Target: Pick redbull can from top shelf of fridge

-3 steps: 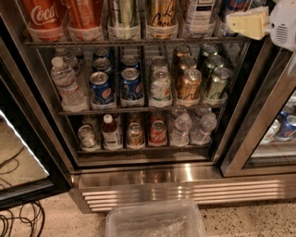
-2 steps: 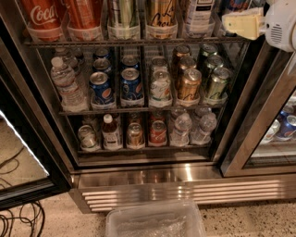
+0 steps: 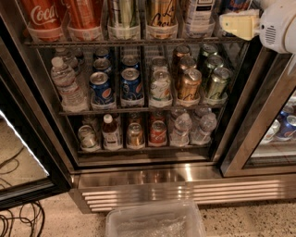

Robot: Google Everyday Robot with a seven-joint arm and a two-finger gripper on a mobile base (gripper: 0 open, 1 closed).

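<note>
1. Camera view shows the fridge [image 3: 152,178] with its door open. Nothing inside has shifted, and racks and drinks sit as they did a second ago.
2. The top shelf [image 3: 138,41] runs along the upper edge, and the tall cans in its trays are mostly cut off by the frame.
3. The gripper [image 3: 238,24] is the one thing that has moved. It has crept left from the door frame and now overlaps the shelf's right end. Whether it is open or closed I cannot tell.
4. The redbull can [image 3: 232,5] shows as a blue-and-silver sliver at that right end, just above and behind the gripper and right of the white-labelled container [image 3: 199,11].
5. My judgement is that the approach is under way with no grasp yet. The reach seems to be lining up on the can, and the container looks close enough to get nudged.
</note>
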